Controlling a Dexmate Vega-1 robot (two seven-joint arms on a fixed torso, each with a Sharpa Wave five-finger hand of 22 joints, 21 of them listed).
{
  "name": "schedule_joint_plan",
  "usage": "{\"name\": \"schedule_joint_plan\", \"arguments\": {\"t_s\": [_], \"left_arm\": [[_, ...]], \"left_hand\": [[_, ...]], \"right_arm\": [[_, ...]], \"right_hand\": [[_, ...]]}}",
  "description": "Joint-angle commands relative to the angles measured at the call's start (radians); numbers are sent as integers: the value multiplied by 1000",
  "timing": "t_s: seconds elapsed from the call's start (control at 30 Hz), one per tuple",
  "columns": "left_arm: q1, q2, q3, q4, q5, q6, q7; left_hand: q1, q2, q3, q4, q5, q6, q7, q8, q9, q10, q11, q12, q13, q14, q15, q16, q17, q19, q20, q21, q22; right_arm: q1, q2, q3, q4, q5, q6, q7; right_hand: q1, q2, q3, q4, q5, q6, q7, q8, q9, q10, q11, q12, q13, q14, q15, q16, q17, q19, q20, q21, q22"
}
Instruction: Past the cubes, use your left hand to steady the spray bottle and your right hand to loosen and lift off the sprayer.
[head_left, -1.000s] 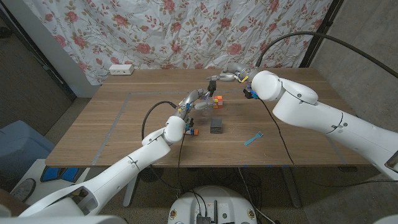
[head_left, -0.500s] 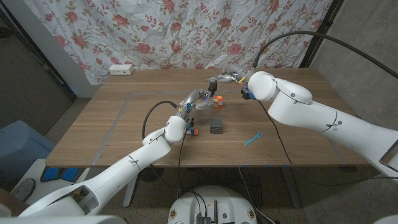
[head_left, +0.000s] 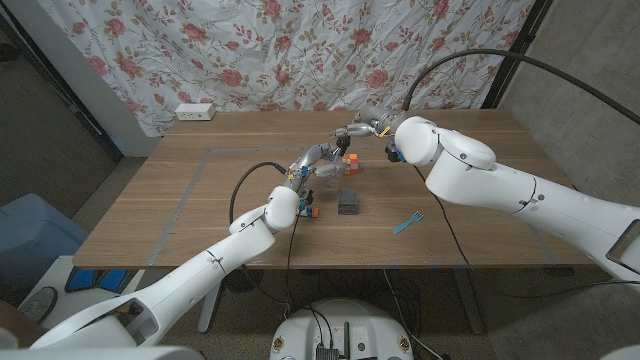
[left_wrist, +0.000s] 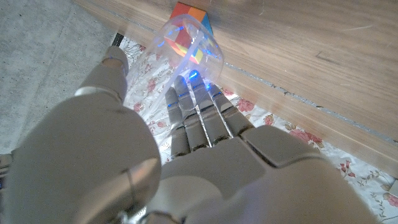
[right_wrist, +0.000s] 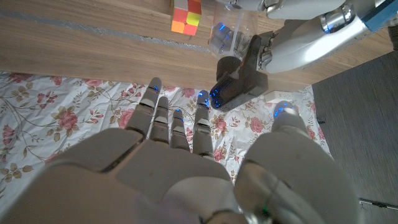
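Note:
A clear spray bottle (head_left: 327, 170) stands past the cubes, beside a multicoloured cube (head_left: 350, 163). My left hand (head_left: 311, 160) grips the bottle's body; the left wrist view shows its fingers (left_wrist: 198, 118) against the clear bottle (left_wrist: 189, 46). The black sprayer (right_wrist: 239, 81) sits on the bottle's neck (right_wrist: 221, 37). My right hand (head_left: 362, 128) hovers just behind the sprayer (head_left: 343, 138). Its fingers (right_wrist: 177, 127) and thumb are spread, with nothing held. In the right wrist view, my left hand (right_wrist: 308, 37) is on the bottle.
A dark grey cube (head_left: 348, 202) and a small orange-and-blue cube (head_left: 310, 212) lie nearer the front edge. A blue fork (head_left: 407, 222) lies at the front right. A white power strip (head_left: 195, 112) sits at the back left. A floral curtain hangs behind the table.
My right arm has shifted left, bringing the right hand closer to the sprayer. The left hand and bottle have stayed where they were.

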Motion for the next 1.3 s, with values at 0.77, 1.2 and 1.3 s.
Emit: {"name": "schedule_joint_plan", "arguments": {"t_s": [0.77, 1.2, 1.3], "left_arm": [[16, 0, -6, -9, 1, 0, 13], [14, 3, -6, -11, -2, 0, 4], [11, 3, -4, -7, -4, -8, -1]], "left_hand": [[-40, 154, 26, 21, -3, 130, -37, 5, 1, 80, -66, -6, 5, 11, -111, -5, 3, 11, -50, -1, 4], [-41, 153, 28, 19, -3, 131, -39, 5, 0, 80, -67, -7, 6, 12, -112, -6, 3, 11, -50, -1, 4], [-42, 154, 28, 20, -3, 130, -39, 4, 0, 80, -66, -8, 7, 11, -111, -6, 3, 10, -51, -1, 4]], "right_arm": [[-33, 0, 56, 3, 84, 5, -46], [-85, 7, 121, 15, 153, 53, -98], [-96, 7, 132, 15, 164, 60, -112]], "right_hand": [[175, 58, 80, -96, -4, 66, -49, 47, 24, 22, 1, 14, 6, 14, 3, -2, -8, 25, -3, 6, 2], [260, 82, 115, -104, -10, 105, -101, 70, 34, 45, -18, 16, 4, 36, 2, 5, -9, 49, -4, 9, 1], [293, 94, 130, -107, -8, 110, -116, 73, 36, 47, -29, 14, 3, 36, -2, 5, -9, 53, -4, 8, 1]]}}
